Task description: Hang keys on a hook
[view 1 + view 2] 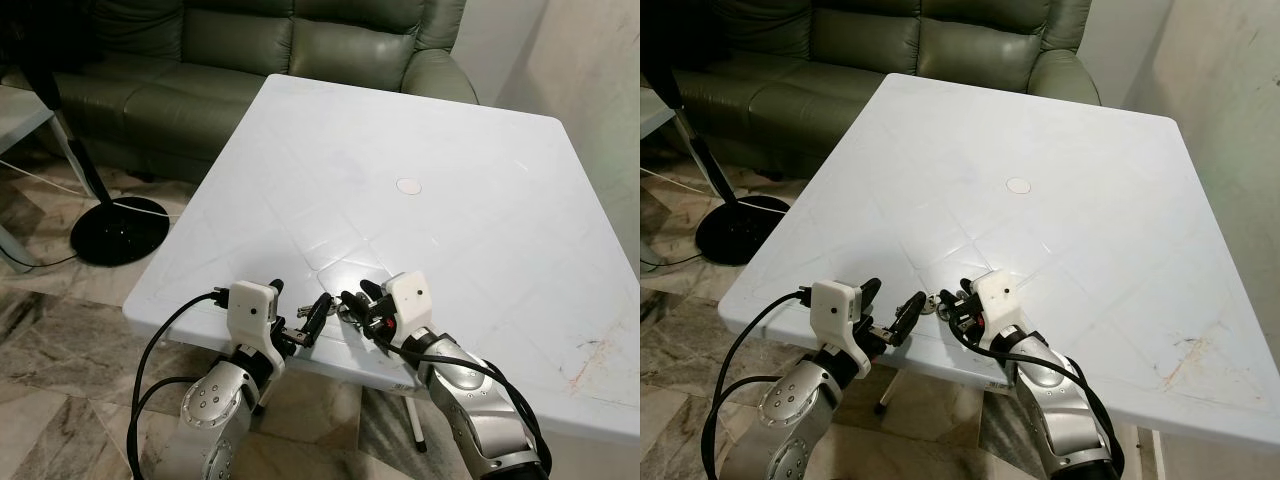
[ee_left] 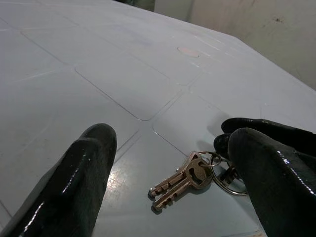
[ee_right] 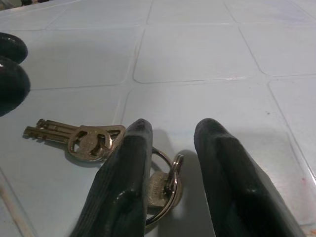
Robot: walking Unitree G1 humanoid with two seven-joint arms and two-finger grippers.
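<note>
A small bunch of brass keys on a metal ring lies flat on the white table, close to its near edge. My left gripper is open, fingers spread wide, just left of the keys and low over the table. My right gripper faces it from the right. It is open, and its two fingertips straddle the ring while the key blades point out toward the left gripper. Neither gripper holds the keys.
A round white cap marks the table's middle. A green leather sofa stands behind the table. A black fan base and cable rest on the tiled floor at left. A pale wall runs along the right.
</note>
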